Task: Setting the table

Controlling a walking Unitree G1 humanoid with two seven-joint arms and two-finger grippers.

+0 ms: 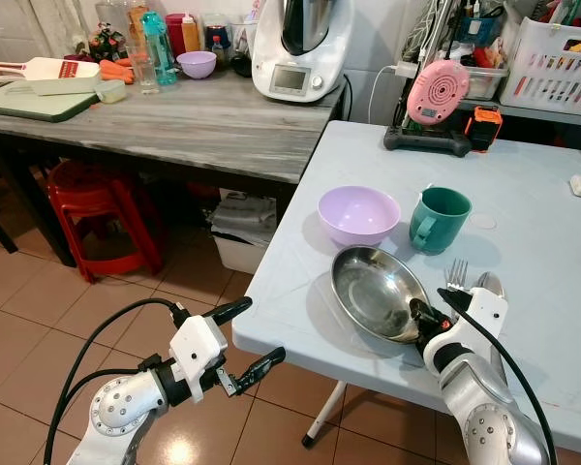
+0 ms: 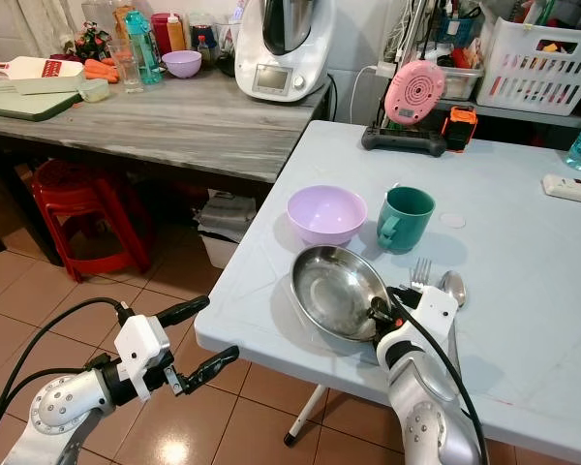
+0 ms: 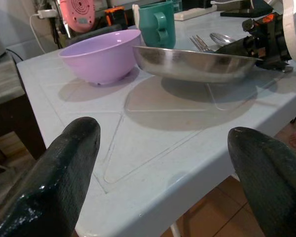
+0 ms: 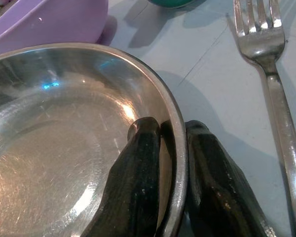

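While no writing is legible, the right gripper [image 4: 171,163] pinches the steel plate's [image 1: 376,291] rim near the table's [image 1: 300,281] front edge; the left gripper [image 1: 244,337] hangs spread.

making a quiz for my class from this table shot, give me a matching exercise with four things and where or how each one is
Things:
1. steel plate
2. purple bowl
3. green mug
4. fork

States:
A. lies flat beside a spoon, on the plate's right
B. stands upright, handle toward the robot
C. rim pinched by the right gripper
D. sits empty, left of the mug

Pairs: 1-C, 2-D, 3-B, 4-A
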